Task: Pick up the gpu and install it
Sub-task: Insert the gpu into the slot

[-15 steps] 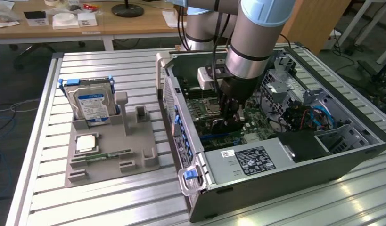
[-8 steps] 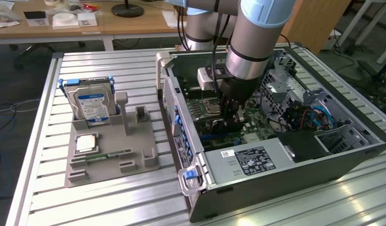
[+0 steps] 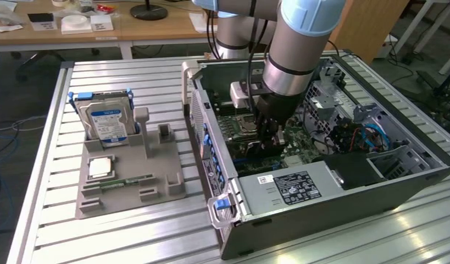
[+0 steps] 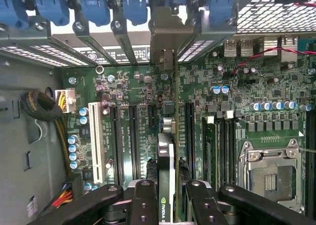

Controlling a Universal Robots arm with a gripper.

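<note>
My gripper (image 4: 166,199) clamps the gpu (image 4: 166,153) edge-on, just above the motherboard (image 4: 133,91), inside the case (image 3: 320,201) at three o'clock of the grey stand (image 3: 129,176) in the exterior view. It seems aligned with a slot; I should press squarely and evenly.

gpu (image 4: 166,173) — near end hidden between fingers (image 4: 144,205)
</note>
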